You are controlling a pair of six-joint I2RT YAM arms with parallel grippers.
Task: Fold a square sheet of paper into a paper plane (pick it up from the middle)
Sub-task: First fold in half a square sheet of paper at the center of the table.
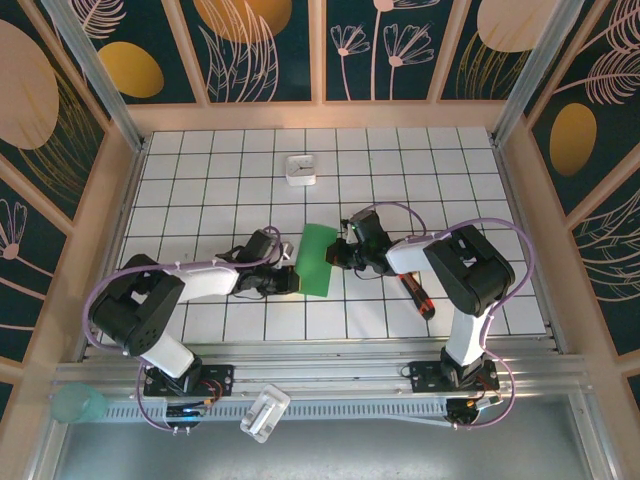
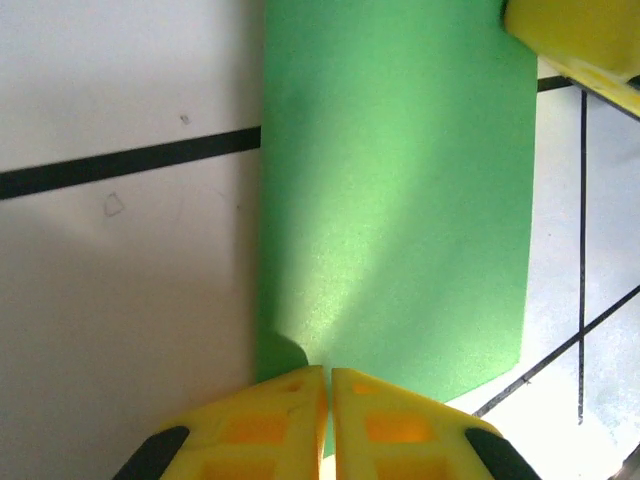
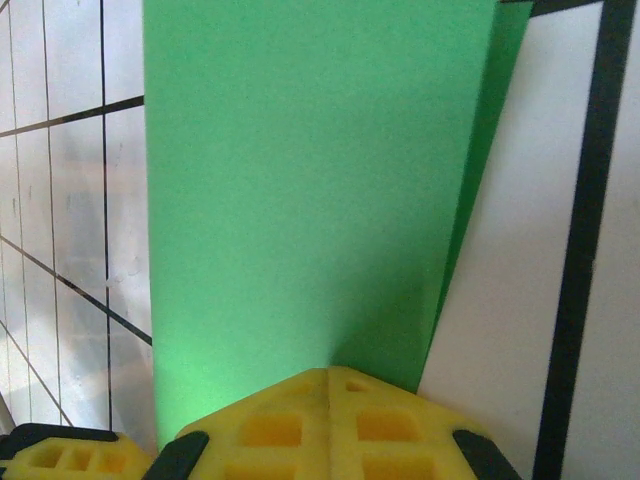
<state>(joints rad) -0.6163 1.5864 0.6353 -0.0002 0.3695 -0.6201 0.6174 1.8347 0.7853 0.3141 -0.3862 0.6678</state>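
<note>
The square sheet of paper (image 1: pixel 317 258), folded double, lies mid-table; it is probably light, floppy and best held by its edges. The left gripper (image 1: pixel 291 282) moves, slightly open, at its 7 o'clock corner, and the right gripper (image 1: pixel 336 252) is clamped on its 3 o'clock edge.

A small white square box (image 1: pixel 301 170) was seen at twelve o'clock on the white, black-gridded table (image 1: pixel 470 190). A red-and-black screwdriver (image 1: pixel 418 295) was laid at four o'clock, well apart from the box. Beyond the near edge, a translucent teal cup (image 1: pixel 78 405) was set at eight o'clock and a white ribbed object (image 1: pixel 265 413) at six o'clock.
</note>
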